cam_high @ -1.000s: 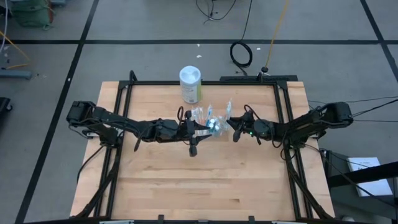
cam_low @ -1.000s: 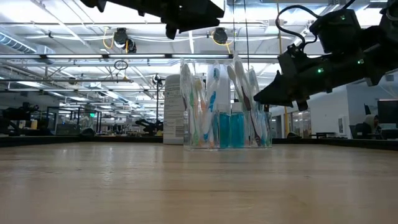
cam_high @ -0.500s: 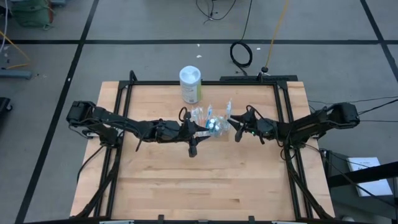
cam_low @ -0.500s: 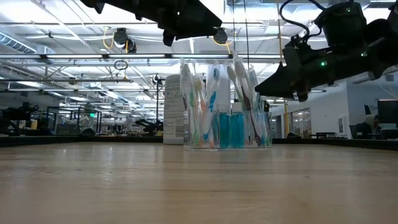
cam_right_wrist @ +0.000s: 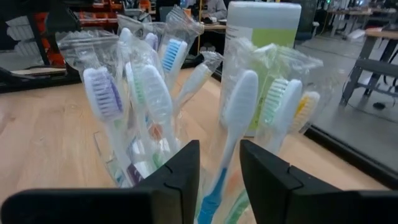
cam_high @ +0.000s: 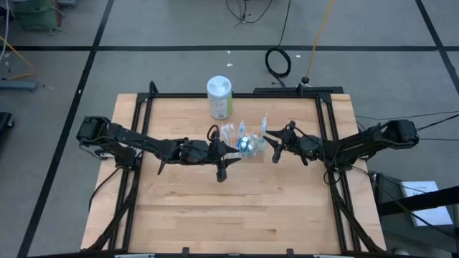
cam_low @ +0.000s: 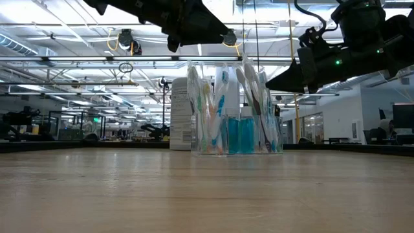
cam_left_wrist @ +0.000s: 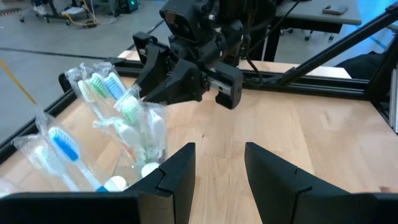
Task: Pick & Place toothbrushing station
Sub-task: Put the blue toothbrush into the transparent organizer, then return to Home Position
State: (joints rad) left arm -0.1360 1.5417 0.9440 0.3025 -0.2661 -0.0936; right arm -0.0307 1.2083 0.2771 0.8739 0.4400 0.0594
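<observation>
I find the cup (cam_high: 244, 141) upright on the desk (cam_high: 215, 208), mid-desk toward the far edge, just in front of the canister (cam_high: 219, 97), packed with wrapped brushes (cam_right_wrist: 239, 118) and teal tubes (cam_low: 239, 134). My right gripper (cam_high: 267, 137) hangs at brush-head height, its fingers (cam_right_wrist: 264, 180) parted and bracketing one white brush, not gripping it; I judge it has just let go and is backing away. My left gripper (cam_high: 228, 147) waits just beside the cup, fingers (cam_left_wrist: 177, 177) released and empty.

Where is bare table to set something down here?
The near half of the table, below both arms, is bare. The back centre is crowded: canister, cup of toothbrushes, left tool and right tool flanking it.
</observation>
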